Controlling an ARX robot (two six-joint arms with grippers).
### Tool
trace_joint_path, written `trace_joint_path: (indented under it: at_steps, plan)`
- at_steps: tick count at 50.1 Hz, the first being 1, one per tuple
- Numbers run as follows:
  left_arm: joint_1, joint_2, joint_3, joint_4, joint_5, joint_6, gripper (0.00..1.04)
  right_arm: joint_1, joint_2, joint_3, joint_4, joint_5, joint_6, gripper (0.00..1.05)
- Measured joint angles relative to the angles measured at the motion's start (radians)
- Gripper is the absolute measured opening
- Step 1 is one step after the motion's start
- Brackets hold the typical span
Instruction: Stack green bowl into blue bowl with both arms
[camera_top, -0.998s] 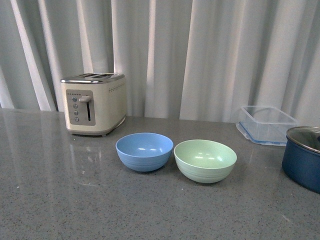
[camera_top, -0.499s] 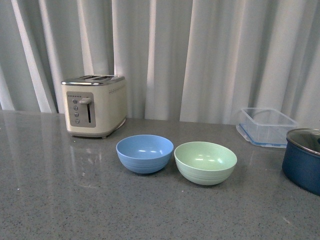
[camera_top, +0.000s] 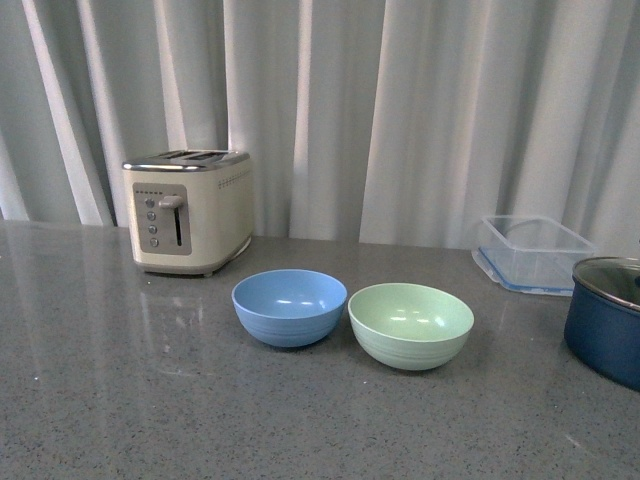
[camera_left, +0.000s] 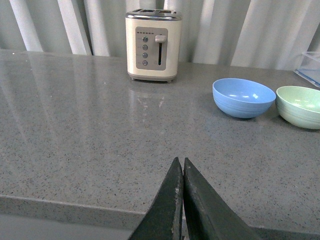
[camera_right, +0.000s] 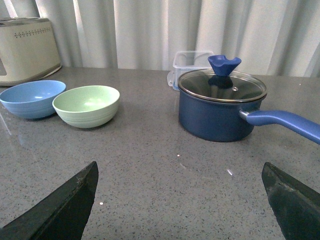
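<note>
Front view: neither of my arms was in frame. Green bowl (camera_top: 411, 325) sat right of centre on the grey countertop (camera_top: 150, 400), upright and empty. Blue bowl (camera_top: 290, 307) sat just left of it, also upright and empty, the rims side by side; I couldn't tell whether they touched. A cream toaster (camera_top: 188, 210) stood in the left middle of the frame, behind the blue bowl and well apart from it. A clear plastic container (camera_top: 532, 250) sat at the right, near the white curtain (camera_top: 400, 110). A navy pot (camera_top: 607, 315) was cut off by the right edge.

Left wrist view: my left gripper (camera_left: 181, 162) was pinched closed, fingers pressed together, holding nothing, over the counter's near edge, well apart from both bowls.

Right wrist view: my right gripper (camera_right: 179, 163) was spread wide, holding nothing. The green bowl and the pot, with its glass lid and blue knob, lay beyond the fingers.
</note>
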Motion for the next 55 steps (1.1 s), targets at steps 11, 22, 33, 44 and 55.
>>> trace_joint_path:
  at_steps: [11,22,33,44,55]
  plan:
    - [0.0,-0.067,0.0,-0.067,0.0,0.0,0.04,0.0,0.0,0.0,0.0,0.0,0.0,0.95]
    - [0.0,-0.255,0.0,-0.26,0.001,0.0,0.04,0.0,0.0,0.0,0.0,0.0,0.0,0.95]
    - [0.0,-0.257,0.0,-0.266,0.0,0.0,0.05,0.0,0.0,0.0,0.0,0.0,0.0,0.95]
    - [0.0,-0.259,0.0,-0.266,0.001,0.0,0.5,0.025,0.378,0.246,-0.452,0.08,-0.045,0.95]
    - [0.0,-0.259,0.0,-0.266,0.0,0.0,0.83,0.15,0.936,0.612,-0.488,0.167,-0.034,0.95]
